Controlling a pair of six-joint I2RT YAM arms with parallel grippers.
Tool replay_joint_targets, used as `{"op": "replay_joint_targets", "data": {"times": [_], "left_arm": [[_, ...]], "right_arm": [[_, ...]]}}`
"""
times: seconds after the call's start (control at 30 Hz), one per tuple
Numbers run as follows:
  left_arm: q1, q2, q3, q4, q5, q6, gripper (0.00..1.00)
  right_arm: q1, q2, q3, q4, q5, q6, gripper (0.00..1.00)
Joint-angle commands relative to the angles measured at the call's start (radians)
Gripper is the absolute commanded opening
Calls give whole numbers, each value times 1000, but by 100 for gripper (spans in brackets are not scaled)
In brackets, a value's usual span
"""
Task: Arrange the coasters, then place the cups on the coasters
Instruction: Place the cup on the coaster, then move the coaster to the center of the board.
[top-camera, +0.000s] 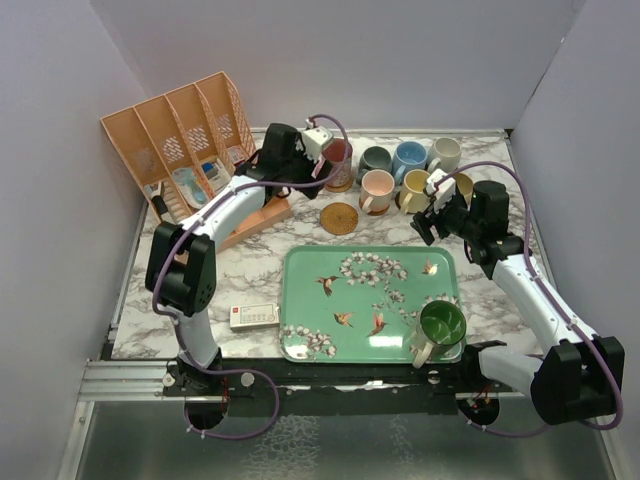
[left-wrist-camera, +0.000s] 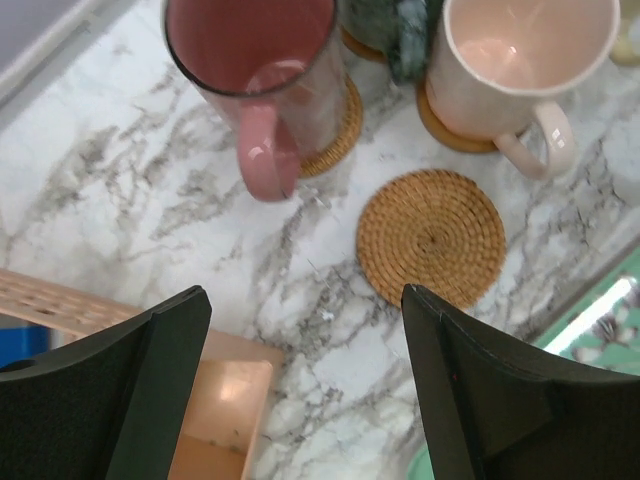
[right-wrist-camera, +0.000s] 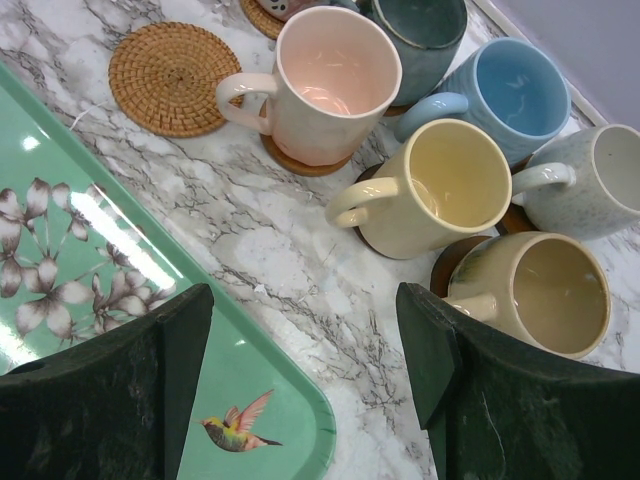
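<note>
Judging progress from the layout, the task is nearly complete. Seven cups (top-camera: 409, 158) stand grouped at the far side, each on a coaster where the base shows, including the dark red cup (left-wrist-camera: 255, 70) and the pink cup (right-wrist-camera: 335, 80). One woven coaster (top-camera: 339, 218) lies bare just near of them. The green cup (top-camera: 441, 325) sits on the tray (top-camera: 305, 300), near right, awaiting transfer. The left gripper (left-wrist-camera: 305, 300) is released and empty beside the dark red cup. The right gripper (right-wrist-camera: 305, 295) is likewise released and empty.

No text is legible; markings on the white-and-red box (top-camera: 254, 317) are too small.
</note>
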Motion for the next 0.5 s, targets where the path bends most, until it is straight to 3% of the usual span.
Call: {"op": "replay_joint_targets", "data": {"times": [0.0,0.2,0.47], "left_arm": [[-27,-88,-160,75,102,4,81],[-99,-79,-246,102,131,0,81],[-126,90,-119,89,166,-24,78]], "right_arm": [[-5,-19,-5,-1,17,-11,75],[-6,-18,-5,-1,20,-9,75],[-5,-16,-7,-1,24,-12,75]]}}
